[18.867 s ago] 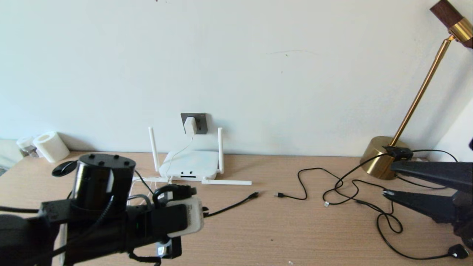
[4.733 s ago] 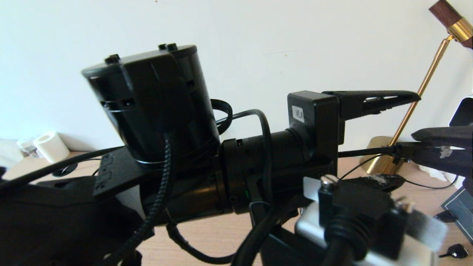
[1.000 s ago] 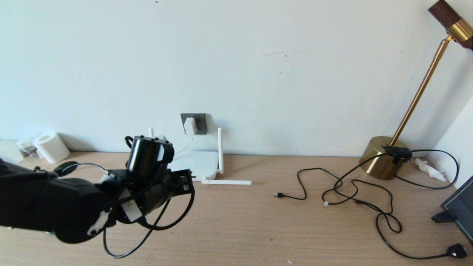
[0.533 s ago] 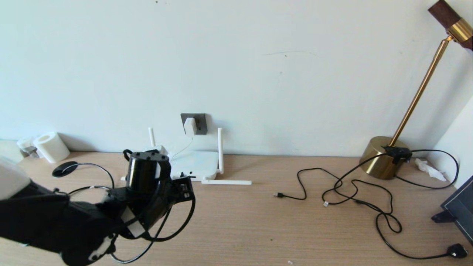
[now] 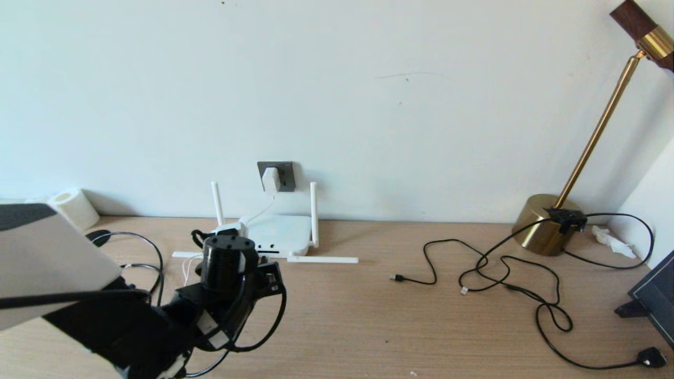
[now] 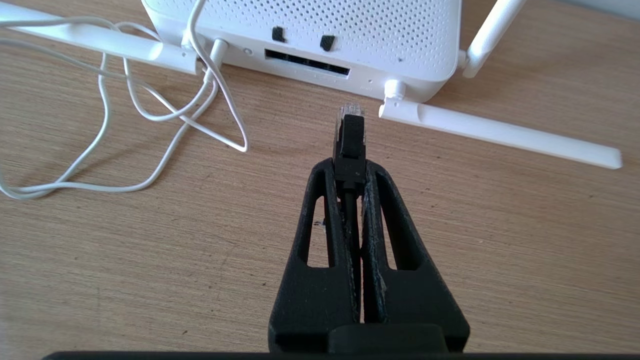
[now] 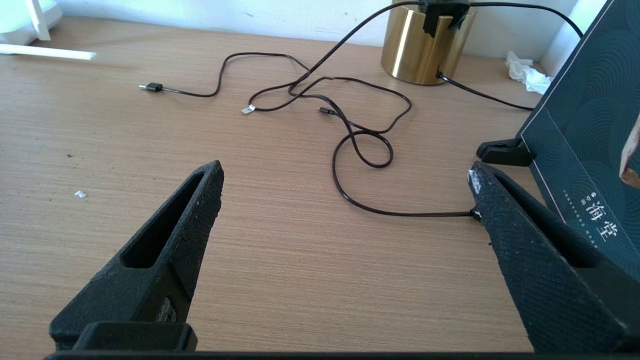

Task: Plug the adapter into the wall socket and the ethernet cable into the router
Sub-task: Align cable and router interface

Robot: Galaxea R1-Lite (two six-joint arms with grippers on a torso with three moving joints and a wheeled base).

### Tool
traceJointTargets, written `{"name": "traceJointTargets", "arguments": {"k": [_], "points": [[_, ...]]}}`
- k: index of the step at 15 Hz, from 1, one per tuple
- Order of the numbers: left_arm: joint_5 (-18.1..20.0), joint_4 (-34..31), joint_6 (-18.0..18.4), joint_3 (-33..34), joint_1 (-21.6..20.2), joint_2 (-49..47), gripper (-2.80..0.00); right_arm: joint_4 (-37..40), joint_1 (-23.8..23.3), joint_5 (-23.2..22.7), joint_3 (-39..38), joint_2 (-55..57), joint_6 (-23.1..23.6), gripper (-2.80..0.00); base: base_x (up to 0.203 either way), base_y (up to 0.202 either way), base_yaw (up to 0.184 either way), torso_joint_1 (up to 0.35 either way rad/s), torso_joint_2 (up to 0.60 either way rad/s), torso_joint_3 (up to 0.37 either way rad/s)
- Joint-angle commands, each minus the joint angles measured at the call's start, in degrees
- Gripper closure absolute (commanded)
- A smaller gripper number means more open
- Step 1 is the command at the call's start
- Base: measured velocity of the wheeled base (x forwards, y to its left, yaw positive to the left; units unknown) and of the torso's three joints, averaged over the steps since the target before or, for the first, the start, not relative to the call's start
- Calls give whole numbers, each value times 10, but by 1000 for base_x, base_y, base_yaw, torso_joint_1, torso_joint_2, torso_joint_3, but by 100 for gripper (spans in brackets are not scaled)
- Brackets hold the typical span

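Observation:
The white adapter (image 5: 271, 179) sits plugged into the grey wall socket (image 5: 286, 176), and its thin white cord hangs down to the router (image 5: 279, 234). My left gripper (image 6: 350, 167) is shut on the ethernet cable (image 6: 350, 135), whose clear-tipped black connector sticks out past the fingertips. The connector hovers just above the desk, a short way in front of the router's (image 6: 310, 35) dark port slot (image 6: 306, 62) and slightly to one side of it. In the head view my left wrist hides the fingers. My right gripper (image 7: 345, 185) hangs open over bare desk on the right, holding nothing.
One router antenna (image 6: 500, 132) lies flat on the desk beside the connector. The white cord (image 6: 150, 115) loops on the other side. Thin black cables (image 5: 505, 273), a brass lamp base (image 5: 545, 223) and a dark box (image 7: 585, 150) occupy the right. A paper roll (image 5: 73, 208) stands far left.
My left arm has swung right and lowered in front of the router, carrying the ethernet connector with it. Its grip has not changed. The right arm stays put.

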State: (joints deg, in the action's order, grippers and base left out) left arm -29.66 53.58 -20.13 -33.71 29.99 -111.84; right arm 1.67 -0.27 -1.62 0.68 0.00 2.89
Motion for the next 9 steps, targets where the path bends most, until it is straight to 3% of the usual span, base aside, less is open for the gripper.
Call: {"name": "traceJointTargets", "arguments": {"k": [1,4,7,9], "points": [[-2,6,-1,-2,1,-15,0,0,0,0,0,1,0,-280,0,0,0,0,0,0],[-1,7,0,-2,1,-22,0,0,0,0,0,1,0,-280,0,0,0,0,0,0],[0,7,33,9,0,-15,0,0,0,0,0,1,0,-280,0,0,0,0,0,0],[6,6,33,5,-2,-20,0,0,0,0,0,1,1,-280,0,0,0,0,0,0]]}}
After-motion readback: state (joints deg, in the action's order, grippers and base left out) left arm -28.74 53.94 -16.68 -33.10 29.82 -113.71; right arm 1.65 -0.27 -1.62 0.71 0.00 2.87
